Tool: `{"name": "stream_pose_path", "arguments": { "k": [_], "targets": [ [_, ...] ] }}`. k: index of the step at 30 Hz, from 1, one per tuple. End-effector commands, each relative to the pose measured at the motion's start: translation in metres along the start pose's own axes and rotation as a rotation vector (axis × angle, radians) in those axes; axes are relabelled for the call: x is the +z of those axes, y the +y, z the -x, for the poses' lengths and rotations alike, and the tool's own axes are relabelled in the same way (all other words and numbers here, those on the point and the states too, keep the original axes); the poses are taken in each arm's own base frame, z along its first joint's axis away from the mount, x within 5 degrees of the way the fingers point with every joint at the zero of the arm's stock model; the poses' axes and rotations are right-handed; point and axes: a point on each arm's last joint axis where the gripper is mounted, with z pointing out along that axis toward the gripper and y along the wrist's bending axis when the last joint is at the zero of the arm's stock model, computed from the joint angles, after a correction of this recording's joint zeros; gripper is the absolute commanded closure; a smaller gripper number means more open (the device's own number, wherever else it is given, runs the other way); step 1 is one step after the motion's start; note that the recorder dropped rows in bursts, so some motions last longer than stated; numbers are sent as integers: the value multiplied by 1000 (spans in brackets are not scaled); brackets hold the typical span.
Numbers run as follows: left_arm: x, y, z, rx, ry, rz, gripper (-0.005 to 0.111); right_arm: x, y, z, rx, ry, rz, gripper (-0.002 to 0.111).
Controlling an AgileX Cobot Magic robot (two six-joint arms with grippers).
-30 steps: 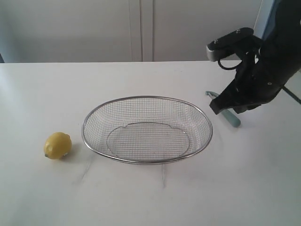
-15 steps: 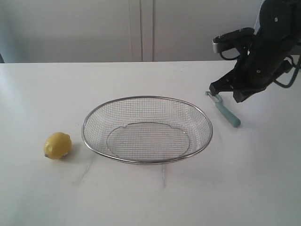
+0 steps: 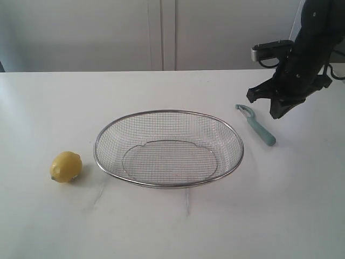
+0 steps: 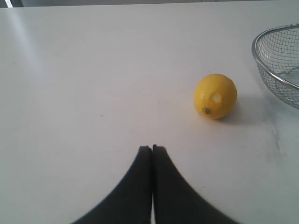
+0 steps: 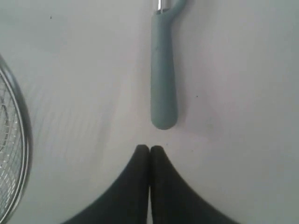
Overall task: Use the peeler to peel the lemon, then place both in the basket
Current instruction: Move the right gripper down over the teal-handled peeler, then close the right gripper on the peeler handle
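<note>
One lemon (image 3: 66,167) is seen on a white table (image 3: 161,232), left of one wire basket (image 3: 95,151). One peeler (image 3: 259,128) (teal-handled) lies to the basket's right. Two grippers are shown, both closed tight and holding nothing: the left gripper (image 4: 152,148) near the lemon, the right gripper (image 5: 149,148) just beside the peeler's handle end.

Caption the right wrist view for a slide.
Shut right hand poised just short of the slim teal-green peeler lying on the white table, silver wire-mesh basket partly in view.
</note>
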Motion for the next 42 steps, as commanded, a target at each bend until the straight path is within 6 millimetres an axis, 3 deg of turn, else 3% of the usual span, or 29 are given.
{"name": "stream_pose_path", "arguments": {
  "k": [1, 7, 9, 17, 42],
  "targets": [
    [0, 0, -1, -2, 1, 3, 107, 9, -4, 8, -5, -48, -11, 99],
    [0, 0, -1, -2, 1, 3, 107, 29, -7, 14, -61, -81, -24, 63],
    [0, 0, -1, -2, 1, 3, 107, 37, -8, 16, -67, -94, -28, 58],
    [0, 0, -1, -2, 1, 3, 107, 70, -10, 18, -169, -72, -33, 64],
    [0, 0, -1, -2, 1, 3, 107, 97, -11, 19, -237, -71, -31, 63]
  ]
}}
